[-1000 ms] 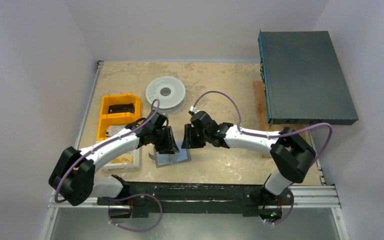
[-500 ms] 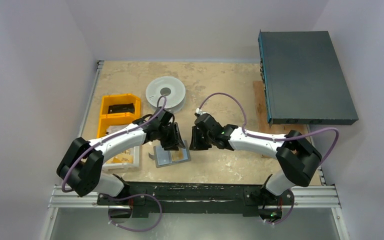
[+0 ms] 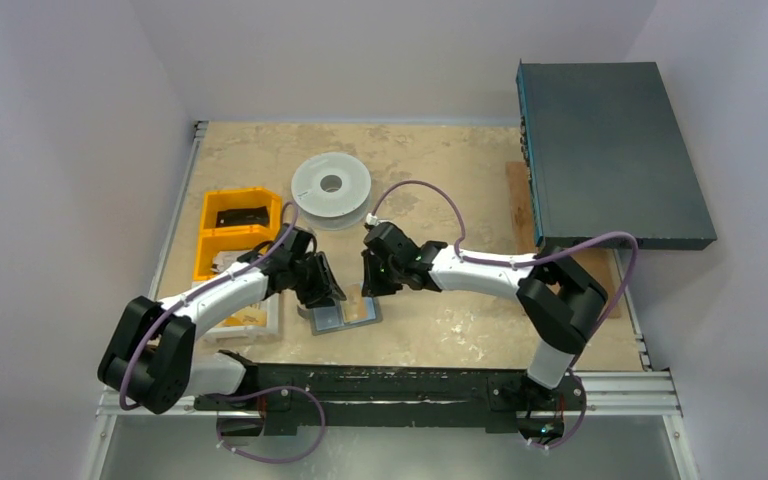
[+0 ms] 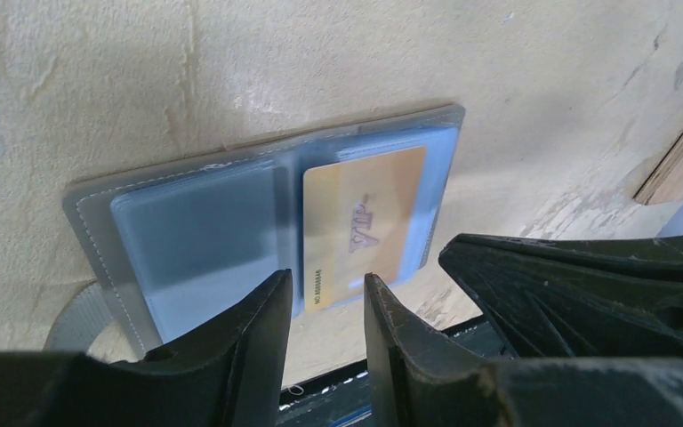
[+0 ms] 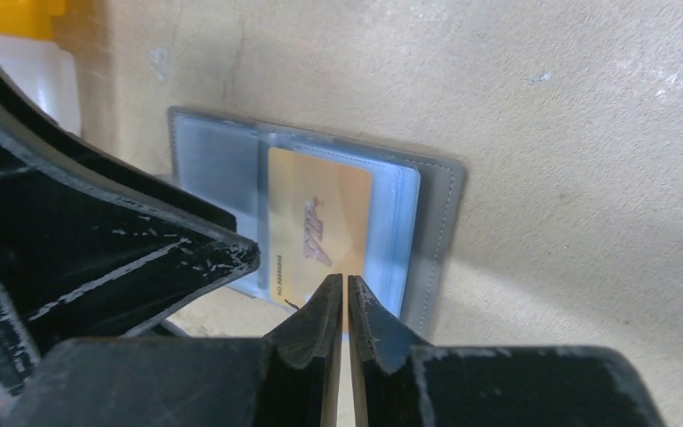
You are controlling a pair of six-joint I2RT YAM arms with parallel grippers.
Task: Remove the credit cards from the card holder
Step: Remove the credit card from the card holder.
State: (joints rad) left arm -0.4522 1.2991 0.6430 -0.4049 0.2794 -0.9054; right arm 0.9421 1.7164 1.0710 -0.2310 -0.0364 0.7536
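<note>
Right wrist view: the card holder lies open and flat on the desk, with a gold card in its clear pocket. The right fingers are nearly together at the card's near edge; whether they pinch it is unclear. The left fingers stand apart over the holder's edge, gripping nothing
</note>
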